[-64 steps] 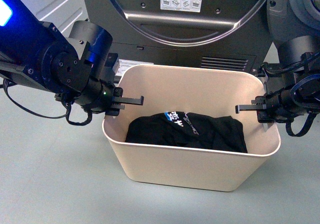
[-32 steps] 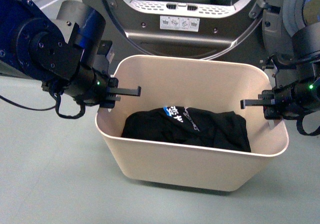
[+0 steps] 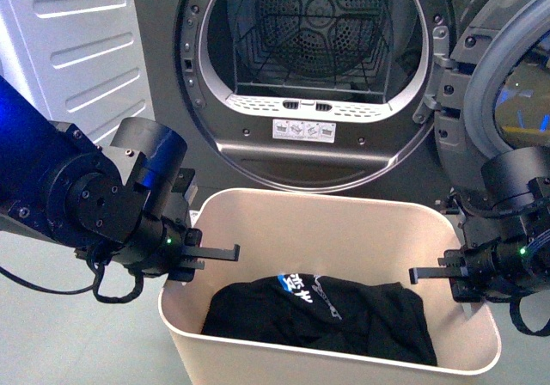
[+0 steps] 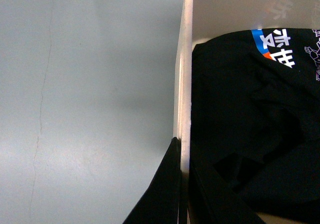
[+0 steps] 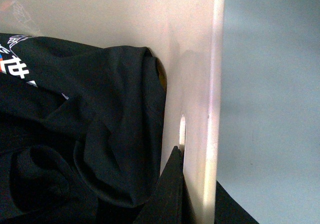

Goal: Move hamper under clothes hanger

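Observation:
The hamper (image 3: 331, 207) is a beige bin low in the front view, just in front of the dryer, with a black printed garment (image 3: 326, 312) inside. My left gripper (image 3: 203, 254) is shut on its left wall and my right gripper (image 3: 447, 275) on its right wall. In the left wrist view the gripper (image 4: 182, 184) pinches the thin beige wall (image 4: 186, 74) beside the garment (image 4: 250, 124). The right wrist view has the gripper (image 5: 197, 196) clamped on the wall (image 5: 200, 59) just below the slot handle (image 5: 182, 131). The clothes hanger is out of view.
A dark grey dryer stands right behind the hamper with its drum (image 3: 318, 67) open. Its round door (image 3: 507, 84) is swung out at the right, above my right arm. A white ribbed panel (image 3: 77, 50) stands at the left. Grey floor (image 3: 51, 333) surrounds the bin.
The whole scene has slid down the front view, so the dryer's open drum now shows. The hamper and both grippers sit lower in the frame, with the grip on both walls unchanged.

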